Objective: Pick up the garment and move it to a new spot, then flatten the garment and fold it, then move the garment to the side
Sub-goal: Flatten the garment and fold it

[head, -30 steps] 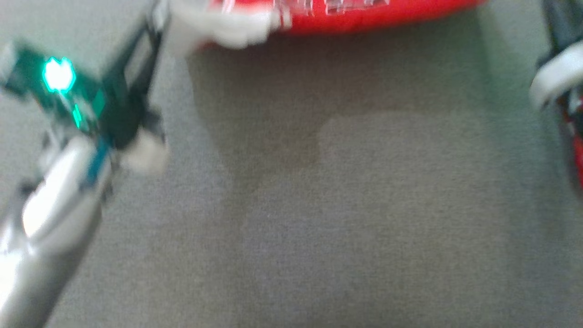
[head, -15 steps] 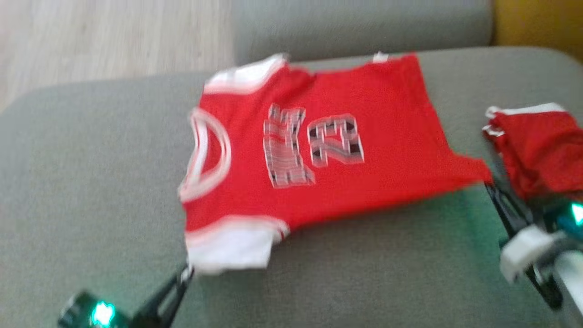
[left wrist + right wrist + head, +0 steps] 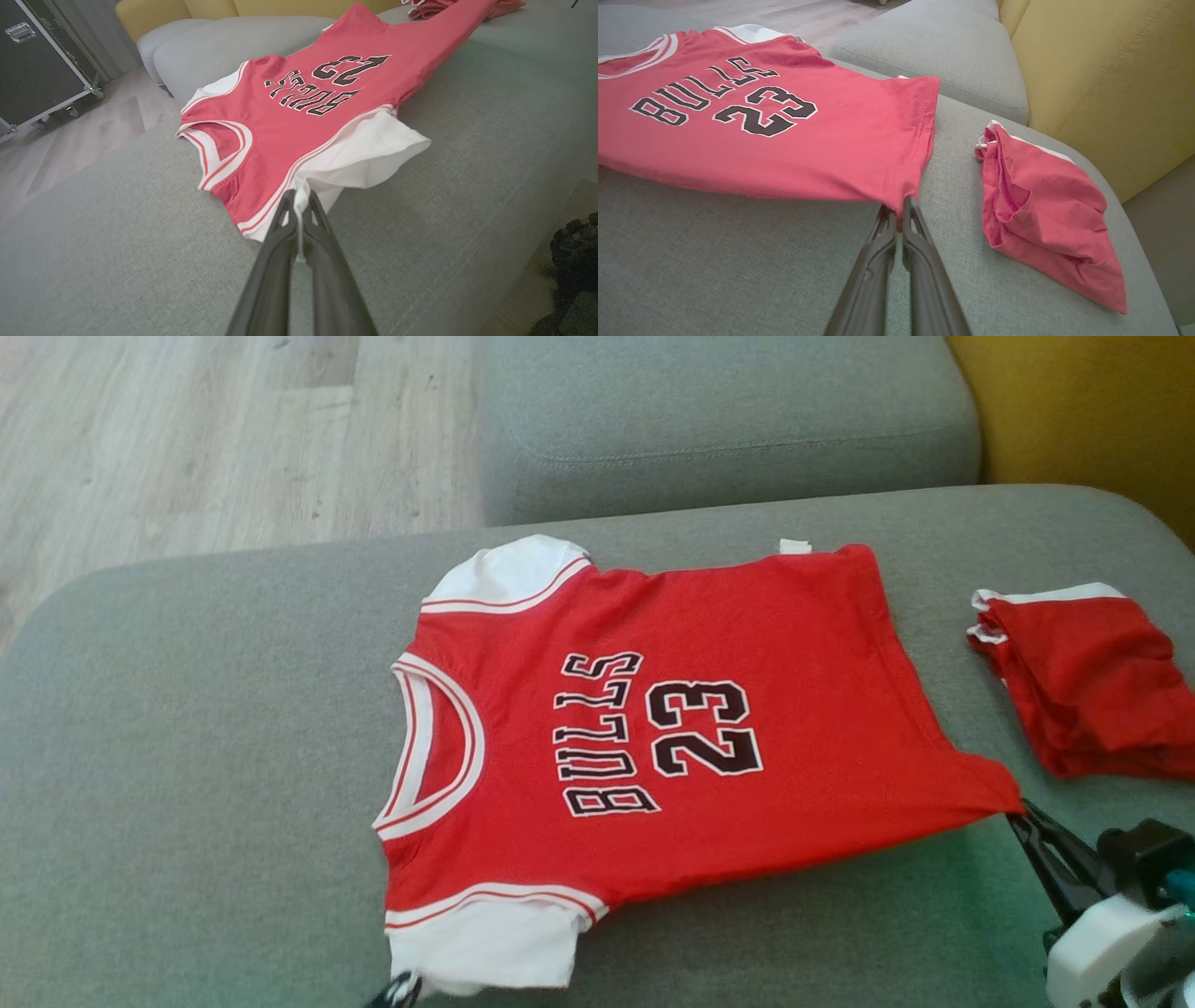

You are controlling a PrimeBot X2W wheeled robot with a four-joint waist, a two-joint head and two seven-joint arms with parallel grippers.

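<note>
- On the grey sofa cushion point(image 3: 187, 756) in front of you, the red Bulls jersey point(image 3: 709, 616) lies spread face up. Its collar points to your left and its hem to your right.
- Your left end effector point(image 3: 299, 205) is clamped on the edge of the near white sleeve point(image 3: 485, 943). In the left wrist view the fabric runs down between its fingers.
- Your right end effector point(image 3: 900, 212) is pinched tight on the near hem corner, so the jersey is stretched between your two grips.
- The main change is the jersey's place, and your viewpoint changed too. A second ago the head camera pointed down at bare cushion, blurred, with only the jersey's edge along the top of the picture. Half a second ago it was swinging up. Now it is steady and sharp, with the whole jersey in frame. Read that as your head lifting while your grippers also moved the jersey.
- Both grips stay on the same two points throughout.
- The far edge rests on the cushion. The near edge looks slightly raised, judging by the shadow under it.
- The move to a new spot looks done and the flattening nearly so. You now have the overview to check for wrinkles before folding.
- A folded red garment point(image 3: 1088, 681) lies near your right end effector, apart from the hem. Avoid dragging it.
</note>
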